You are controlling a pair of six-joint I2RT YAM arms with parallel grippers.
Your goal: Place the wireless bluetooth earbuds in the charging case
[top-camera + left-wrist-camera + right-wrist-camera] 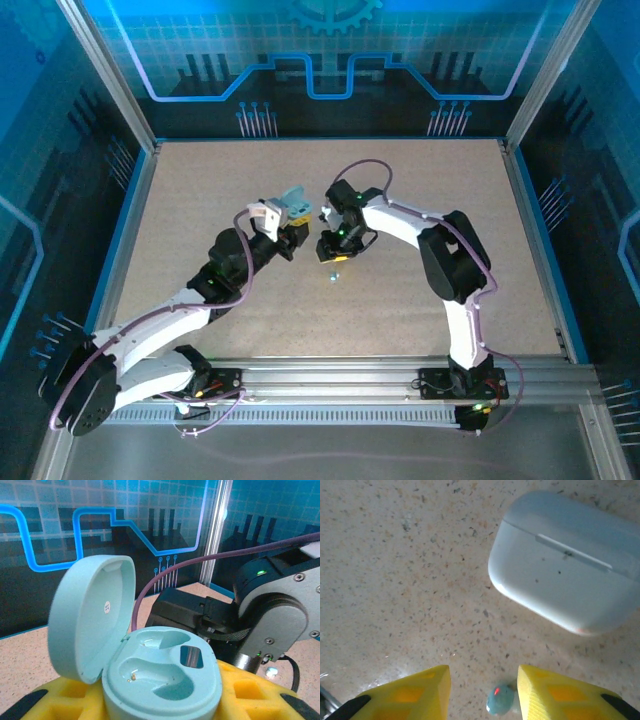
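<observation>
My left gripper [287,222] [162,705] is shut on the light-blue charging case [293,200] [165,672], holding it above the table with its lid [92,615] swung open. Both sockets in the case are empty. My right gripper [332,252] [484,692] points down at the table just right of the case, its yellow fingers [415,695] open. A small light-blue earbud [500,700] [333,277] with a red light lies on the table between them, close to the right finger. A pale rounded case shell [565,560] with a seam sits at the upper right of the right wrist view.
The speckled beige table [200,200] is walled by aluminium posts and blue panels [320,60]. The right arm's black wrist [270,610] and purple cable [210,560] stand close behind the held case. A metal rail [330,375] runs along the near edge.
</observation>
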